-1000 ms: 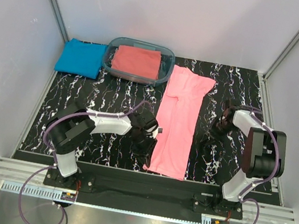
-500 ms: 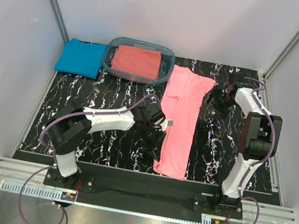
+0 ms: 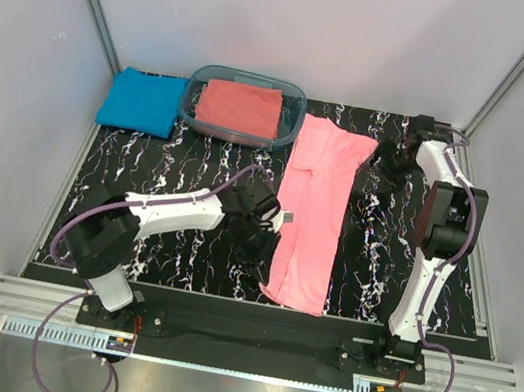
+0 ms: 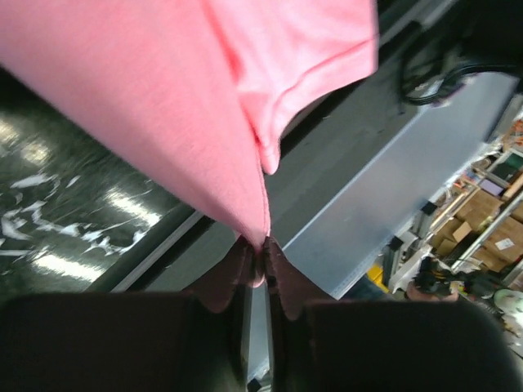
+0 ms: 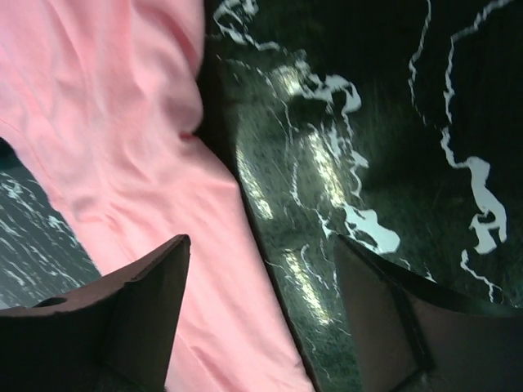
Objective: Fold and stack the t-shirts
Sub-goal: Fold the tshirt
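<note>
A light pink t-shirt (image 3: pixel 312 210) lies lengthwise in the middle of the black marbled table (image 3: pixel 185 172). My left gripper (image 3: pixel 264 247) is shut on its near left edge. In the left wrist view the pink cloth (image 4: pixel 172 106) rises taut from the pinched fingertips (image 4: pixel 280 269). My right gripper (image 3: pixel 387 163) hovers open by the shirt's far right corner; its wrist view shows the pink cloth (image 5: pixel 114 139) under one finger (image 5: pixel 143 298) and bare table under the other. A folded blue t-shirt (image 3: pixel 143 101) lies at the far left. A coral-red t-shirt (image 3: pixel 240 107) sits folded in the tub.
The clear bluish plastic tub (image 3: pixel 192 109) stands at the back, between the blue t-shirt and the pink one. White walls and metal posts close the table in on three sides. A metal rail (image 3: pixel 237 339) runs along the near edge.
My left gripper has shut on the pink shirt's near left edge and lifted it slightly. My right gripper has swung to the far right corner and opened.
</note>
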You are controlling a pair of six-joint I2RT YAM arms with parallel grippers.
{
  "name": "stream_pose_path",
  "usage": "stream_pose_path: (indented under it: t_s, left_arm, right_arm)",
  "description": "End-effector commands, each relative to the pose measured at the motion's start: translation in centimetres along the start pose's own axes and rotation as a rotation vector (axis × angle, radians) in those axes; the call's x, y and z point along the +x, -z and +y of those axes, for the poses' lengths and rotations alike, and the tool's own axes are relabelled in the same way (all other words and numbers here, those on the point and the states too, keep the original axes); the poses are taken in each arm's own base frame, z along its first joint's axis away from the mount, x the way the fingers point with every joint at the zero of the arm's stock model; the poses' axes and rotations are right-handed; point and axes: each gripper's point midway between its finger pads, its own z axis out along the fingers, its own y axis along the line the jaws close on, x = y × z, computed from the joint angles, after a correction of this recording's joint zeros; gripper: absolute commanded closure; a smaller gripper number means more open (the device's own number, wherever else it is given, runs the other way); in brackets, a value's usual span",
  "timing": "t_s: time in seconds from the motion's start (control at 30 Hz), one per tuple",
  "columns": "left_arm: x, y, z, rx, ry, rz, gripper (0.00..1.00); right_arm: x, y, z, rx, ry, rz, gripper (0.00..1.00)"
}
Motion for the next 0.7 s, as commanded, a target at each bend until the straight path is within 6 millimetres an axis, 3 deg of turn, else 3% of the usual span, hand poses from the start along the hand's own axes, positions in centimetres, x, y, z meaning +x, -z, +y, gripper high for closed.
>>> stream_pose_path:
  t_s: [0.0,0.07,0.23,0.33,0.37,0.4,0.47,0.5,0.67]
  left_arm:
    - [2.1,-0.1,2.9,-0.113,0.026,0.037,0.82]
    - [3.0,-0.5,4.4,-0.155,0.045,0.052,0.76]
    - [3.0,-0.2,5.6,-0.214,0.034,0.031,0.46]
    - [2.0,0.5,5.2,-0.230,0.004,-0.017,0.43]
    - [1.7,0.8,5.1,-0.234,-0.005,-0.037,0.43]
    - [1.5,1.1,4.8,-0.232,-0.011,-0.049,0.43]
    - [1.3,1.3,4.6,-0.232,-0.013,-0.066,0.42]
    - [1.2,1.5,4.4,-0.226,-0.011,-0.076,0.42]
    - [1.3,1.9,4.4,-0.221,0.000,-0.113,0.41]
  right_arm:
    - [-2.9,-0.1,1.4,-0.061,-0.021,-0.048,0.23]
    - [-5.5,-0.1,2.2,-0.097,-0.036,-0.112,0.25]
    - [-9.7,-2.5,3.3,-0.157,-0.074,-0.222,0.39]
    - [-11.2,-3.8,3.8,-0.192,-0.086,-0.256,0.40]
    - [-11.2,-5.1,3.3,-0.190,-0.093,-0.245,0.40]
    - [-11.9,-4.9,3.9,-0.206,-0.083,-0.261,0.40]
    - [-11.9,-6.6,3.1,-0.184,-0.104,-0.238,0.40]
    - [-12.7,-6.3,3.4,-0.188,-0.104,-0.257,0.40]
    - [-13.2,-7.9,2.6,-0.165,-0.128,-0.244,0.40]
